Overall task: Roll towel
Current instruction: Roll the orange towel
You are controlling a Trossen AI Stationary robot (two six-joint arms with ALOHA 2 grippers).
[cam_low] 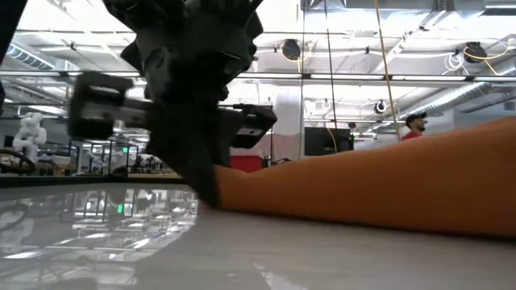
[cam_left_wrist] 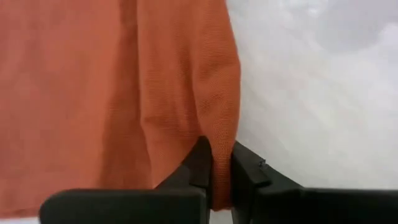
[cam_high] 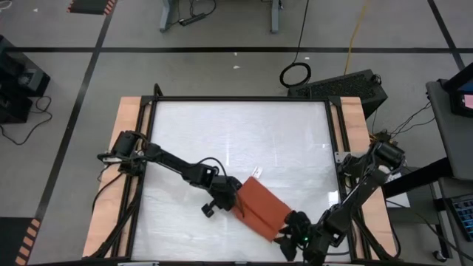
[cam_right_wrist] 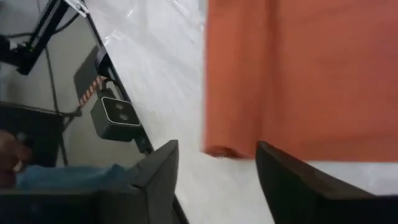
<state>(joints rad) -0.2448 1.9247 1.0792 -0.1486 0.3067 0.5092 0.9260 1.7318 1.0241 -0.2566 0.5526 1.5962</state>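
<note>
We see the towel (cam_high: 260, 209) lying near the table's (cam_high: 244, 133) front edge, its long axis running diagonally between both arms. The left claw (cam_left_wrist: 216, 177) pinches its upper-left edge shut; the right claw (cam_right_wrist: 217, 165) stands spread at the lower-right end, gripping nothing.

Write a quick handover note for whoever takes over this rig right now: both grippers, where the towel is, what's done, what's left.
Left gripper: jaws shut on the towel, pinching its edge at the end nearer the table's middle.
Right gripper: jaws open, at the towel's other end by the near edge of the table, holding nothing.
Towel: lies as a narrow, folded strip set diagonally in the near-right part of the table, white tag showing at its far corner.
Done: towel appears folded lengthwise.
Left: only a first turn of the roll made; rolling it up remains.
</note>
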